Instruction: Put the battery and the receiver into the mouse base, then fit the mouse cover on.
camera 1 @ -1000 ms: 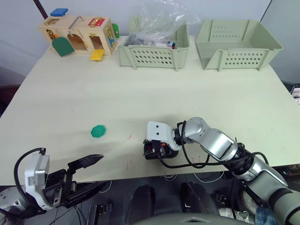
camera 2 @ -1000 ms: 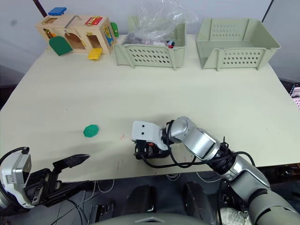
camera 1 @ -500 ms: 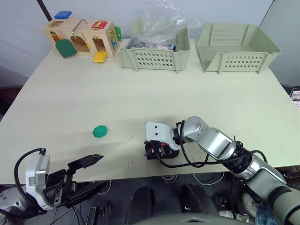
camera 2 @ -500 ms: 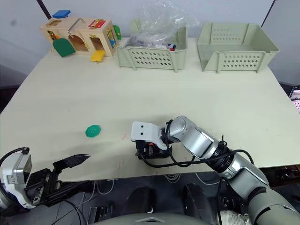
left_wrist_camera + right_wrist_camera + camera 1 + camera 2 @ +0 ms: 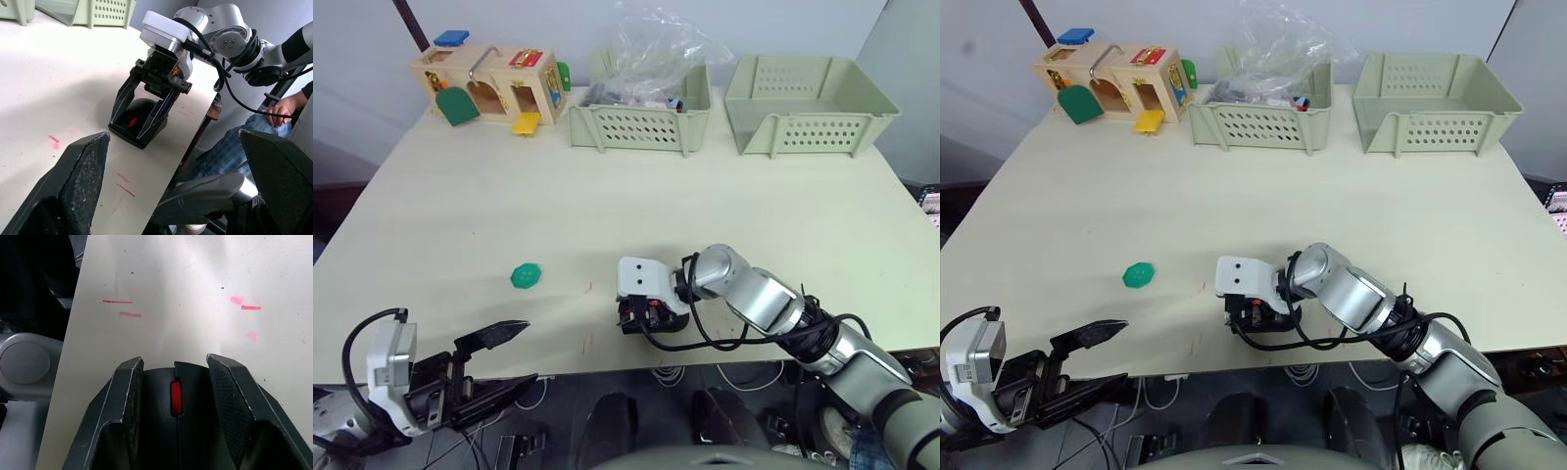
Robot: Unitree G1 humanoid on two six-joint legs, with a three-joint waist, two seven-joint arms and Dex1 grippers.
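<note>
Straddling the mouse base (image 5: 139, 120) near the table (image 5: 460, 215) edge, right gripper (image 5: 142, 113) clamps its sides, steadying it; left gripper (image 5: 499, 360) idles, spread, empty.

The mouse base (image 5: 139, 120) sits flat on my table near its front edge, a glossy black body with a red scroll wheel (image 5: 176, 398) showing down the middle of its top. My right gripper's (image 5: 143, 123) two black fingers stand down along both its sides, closed in against the body.
</note>
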